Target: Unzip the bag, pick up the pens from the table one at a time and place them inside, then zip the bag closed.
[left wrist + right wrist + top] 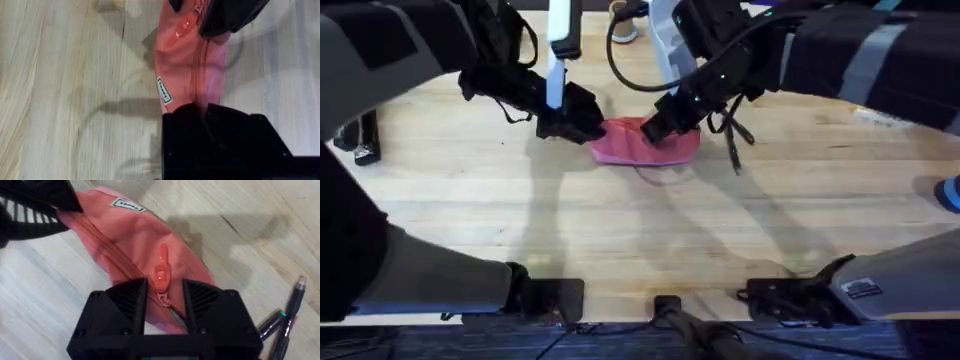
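Table [620,230]: light plank top, bare at near edge.
Bag [645,142]: pink pouch flat on table, past centre, zipper shut along top.
Pens [285,317]: two dark sticks on table, just beside bag end near right fingers.
Left gripper [582,122]: at bag's 9 o'clock end, fingers clamped on fabric at zipper line.
Right gripper [665,125]: over bag's 3 o'clock end, fingers apart, straddling pink zipper pull [161,272]; contact with pull cannot tell.

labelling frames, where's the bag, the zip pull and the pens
bag [135,232]: right wrist view, pink fabric side below the label
zip pull [161,272]: right wrist view, the translucent pink tab
pens [292,305]: right wrist view, a barrel
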`<state>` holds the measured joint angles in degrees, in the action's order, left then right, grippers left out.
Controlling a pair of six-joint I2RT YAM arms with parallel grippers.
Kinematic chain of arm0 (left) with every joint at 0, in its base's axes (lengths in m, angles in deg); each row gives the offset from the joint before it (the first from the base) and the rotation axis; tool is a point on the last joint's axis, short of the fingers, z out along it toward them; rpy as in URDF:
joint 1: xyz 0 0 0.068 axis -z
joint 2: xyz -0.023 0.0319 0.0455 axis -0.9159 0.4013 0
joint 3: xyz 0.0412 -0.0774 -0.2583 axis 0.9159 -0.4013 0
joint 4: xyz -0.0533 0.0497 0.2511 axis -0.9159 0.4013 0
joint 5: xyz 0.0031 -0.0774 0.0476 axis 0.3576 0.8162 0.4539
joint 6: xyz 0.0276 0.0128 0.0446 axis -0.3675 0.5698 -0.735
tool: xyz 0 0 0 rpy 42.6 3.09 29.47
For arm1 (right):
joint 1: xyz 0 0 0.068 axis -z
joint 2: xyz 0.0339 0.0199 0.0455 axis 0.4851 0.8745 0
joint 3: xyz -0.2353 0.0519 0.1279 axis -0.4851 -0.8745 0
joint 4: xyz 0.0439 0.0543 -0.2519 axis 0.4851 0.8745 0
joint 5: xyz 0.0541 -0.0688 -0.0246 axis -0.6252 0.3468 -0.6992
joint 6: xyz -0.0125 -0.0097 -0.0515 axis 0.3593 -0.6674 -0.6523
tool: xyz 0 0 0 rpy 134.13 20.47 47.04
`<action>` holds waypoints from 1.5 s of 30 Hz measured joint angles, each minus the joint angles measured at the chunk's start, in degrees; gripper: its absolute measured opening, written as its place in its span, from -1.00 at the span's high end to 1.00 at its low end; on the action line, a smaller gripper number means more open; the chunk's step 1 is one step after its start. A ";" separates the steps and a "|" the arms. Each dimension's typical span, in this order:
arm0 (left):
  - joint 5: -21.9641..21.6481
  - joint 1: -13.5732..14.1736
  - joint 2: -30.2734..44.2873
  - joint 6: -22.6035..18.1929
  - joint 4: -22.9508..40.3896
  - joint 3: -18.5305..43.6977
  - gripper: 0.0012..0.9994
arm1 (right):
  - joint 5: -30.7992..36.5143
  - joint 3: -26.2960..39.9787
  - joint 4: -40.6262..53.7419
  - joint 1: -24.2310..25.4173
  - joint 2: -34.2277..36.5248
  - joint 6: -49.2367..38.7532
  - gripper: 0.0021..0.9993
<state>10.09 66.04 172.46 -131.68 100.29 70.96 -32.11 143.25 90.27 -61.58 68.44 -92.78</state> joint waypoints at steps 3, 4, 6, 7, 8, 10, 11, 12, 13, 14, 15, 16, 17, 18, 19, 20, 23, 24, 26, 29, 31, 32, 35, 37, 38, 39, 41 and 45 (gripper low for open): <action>0.00 0.00 -0.01 0.00 0.00 0.00 0.92 | 0.10 0.00 0.26 0.00 0.48 -0.01 0.19; 0.00 0.00 -0.01 0.00 0.00 0.00 0.92 | 0.19 0.00 0.29 0.00 0.52 -0.02 0.24; -0.02 0.00 -0.01 0.00 0.00 0.00 0.92 | 0.50 0.00 0.21 0.00 0.57 -0.02 0.38; -0.02 0.00 0.00 0.00 0.00 0.00 0.92 | 0.66 0.00 0.23 0.00 0.57 -0.03 0.44; -0.04 0.00 -0.01 0.00 0.00 0.00 0.92 | 0.71 0.01 0.18 0.00 0.57 -0.03 0.52; -0.09 0.00 -0.02 0.00 0.00 0.00 0.92 | 0.68 0.02 0.11 0.00 0.57 -0.18 0.68; -0.11 0.00 0.00 0.00 0.00 0.00 0.92 | 0.68 0.02 0.06 0.00 0.57 -0.21 0.72; -0.13 0.00 0.00 0.00 0.00 0.00 0.92 | 0.68 0.02 -0.01 0.00 0.57 -0.20 0.77; -0.13 0.00 0.00 0.00 0.00 0.00 0.92 | 0.68 0.02 -0.13 0.00 0.59 -0.22 0.80; -0.13 0.00 0.00 0.00 -0.02 0.00 0.92 | 0.70 0.02 -0.21 0.00 0.57 -0.22 0.84; -0.15 0.00 -0.01 0.00 -0.02 0.00 0.92 | 0.72 0.02 -0.43 0.00 0.57 -0.20 0.89; -0.15 0.00 0.00 0.00 -0.02 0.00 0.92 | 0.70 0.02 -0.70 0.00 0.57 -0.20 0.92; -0.16 0.00 -0.02 0.00 -0.02 0.00 0.92 | 0.72 0.02 -0.84 0.00 0.57 -0.20 0.93; -0.17 0.00 -0.01 0.00 -0.03 0.00 0.92 | 0.72 0.02 -1.06 0.00 0.58 -0.22 0.93; -0.17 0.00 0.00 0.00 -0.04 0.00 0.92 | 0.72 0.02 -1.24 0.00 0.57 -0.22 0.94; -0.17 0.00 0.00 0.00 -0.04 0.00 0.92 | 0.72 0.02 -1.44 0.00 0.57 -0.22 0.94; -0.17 0.00 0.00 0.00 -0.04 0.00 0.92 | 0.72 0.02 -1.51 0.00 0.59 -0.22 0.94; -0.17 0.00 -0.01 0.00 -0.04 0.00 0.92 | 0.72 0.02 -1.52 0.00 0.57 -0.22 0.94; -0.17 0.00 0.00 0.00 -0.04 0.00 0.92 | 0.72 0.23 -1.48 0.00 0.57 -0.22 0.94; -0.41 0.00 -0.01 0.00 -0.23 0.00 0.92 | 0.90 1.83 -1.37 0.00 -0.49 -0.22 0.94; -0.44 0.00 0.00 0.00 -0.20 0.00 0.92 | 1.06 2.13 -1.40 0.00 -1.50 -0.22 0.94; -0.47 0.00 -0.01 0.00 -0.20 0.00 0.92 | 1.12 2.29 -1.46 0.01 -1.89 -0.22 0.94; -0.61 0.00 -0.01 0.00 -0.19 0.00 0.92 | 1.25 2.60 -2.21 0.11 -2.45 -0.22 0.94; -0.61 0.00 0.00 0.00 -0.06 0.00 0.92 | 1.56 2.60 -3.15 0.15 -2.45 -0.22 0.94; -0.61 0.00 -0.01 0.02 0.00 0.00 0.92 | 1.71 2.60 -3.47 0.15 -2.45 -0.22 0.94; -0.61 0.00 0.00 0.02 0.00 0.00 0.92 | 1.97 2.60 -3.99 0.15 -2.50 -0.22 0.94; -0.61 0.00 -0.01 0.02 0.02 0.00 0.92 | 2.76 2.60 -4.80 0.15 -2.76 -0.22 0.94; -0.57 0.00 -0.02 0.02 0.20 0.00 0.92 | 5.60 2.60 -5.09 0.19 -3.98 -0.22 0.94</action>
<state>9.52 66.04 172.44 -131.66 100.49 70.96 -26.51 145.85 85.18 -61.39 64.46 -93.00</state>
